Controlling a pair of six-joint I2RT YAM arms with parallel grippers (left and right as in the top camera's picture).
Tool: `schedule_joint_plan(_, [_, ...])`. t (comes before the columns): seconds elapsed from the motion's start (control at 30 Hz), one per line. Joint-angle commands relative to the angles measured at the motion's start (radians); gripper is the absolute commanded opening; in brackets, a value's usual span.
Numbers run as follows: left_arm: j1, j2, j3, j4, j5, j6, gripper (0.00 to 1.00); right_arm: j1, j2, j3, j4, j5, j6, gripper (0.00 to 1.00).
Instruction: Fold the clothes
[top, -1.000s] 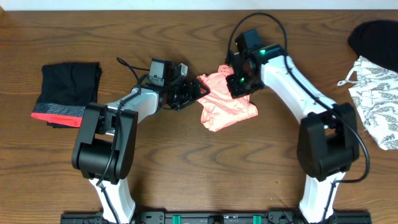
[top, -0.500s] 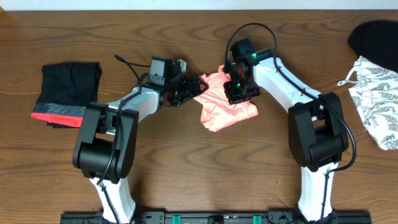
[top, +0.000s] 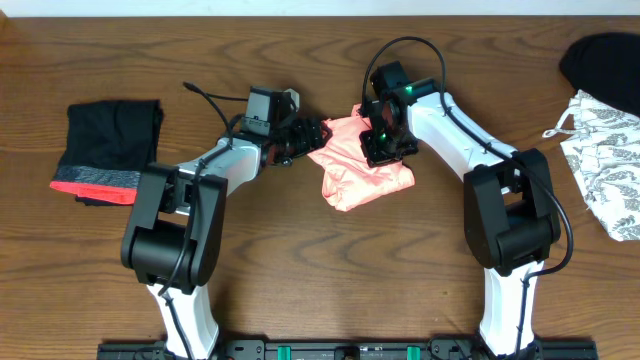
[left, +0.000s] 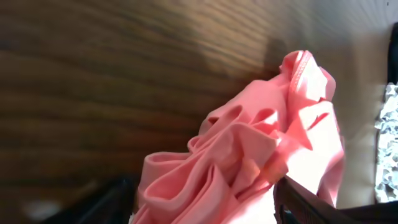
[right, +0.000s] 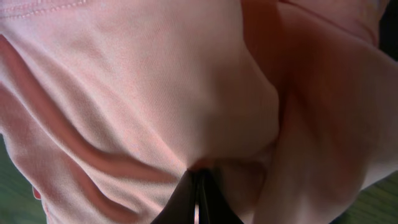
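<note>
Two grippers now work the salmon-pink garment (top: 362, 182) at mid-table (top: 300, 265). Over the last second the left gripper (top: 306, 140) has slid onto its left corner, jaws wide, cloth bunched between them, not clamped. The right gripper (top: 383, 150) stays shut at the garment's middle. Spreading probably comes next. Garment crumpled; long axis roughly left-right, corner pointing left.

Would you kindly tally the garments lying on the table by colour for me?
salmon-pink garment: 1
black garment with a red-grey band: 1
plain black garment: 1
white garment with grey print: 1
Total: 4
</note>
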Motion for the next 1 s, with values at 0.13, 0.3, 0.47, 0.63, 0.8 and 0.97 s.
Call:
schedule_joint_plan(0.13, [-0.123, 0.14, -0.082, -0.076, -0.144, -0.001, 0.72, 0.001, 0.012, -0.007, 0.008, -0.004, 0.023, 0.04])
schedule_joint_plan(0.3, [-0.145, 0.147, -0.082, -0.048, -0.149, -0.014, 0.71, 0.002, 0.012, -0.007, 0.008, -0.004, 0.023, 0.04])
schedule_joint_plan(0.47, [-0.118, 0.147, -0.082, -0.016, -0.149, -0.013, 0.45, 0.003, 0.012, -0.007, 0.007, -0.004, 0.023, 0.04])
schedule_joint_plan(0.63, [-0.08, 0.146, -0.082, 0.004, -0.149, -0.009, 0.19, 0.004, 0.012, -0.007, 0.008, -0.004, 0.023, 0.04])
schedule_joint_plan(0.8, [-0.058, 0.137, -0.078, 0.014, -0.149, 0.034, 0.06, 0.004, 0.011, -0.007, 0.007, -0.004, 0.023, 0.04])
schedule_joint_plan(0.97, [-0.044, 0.071, -0.074, 0.014, -0.158, 0.069, 0.06, 0.002, -0.047, 0.006, -0.006, -0.003, 0.006, 0.04])
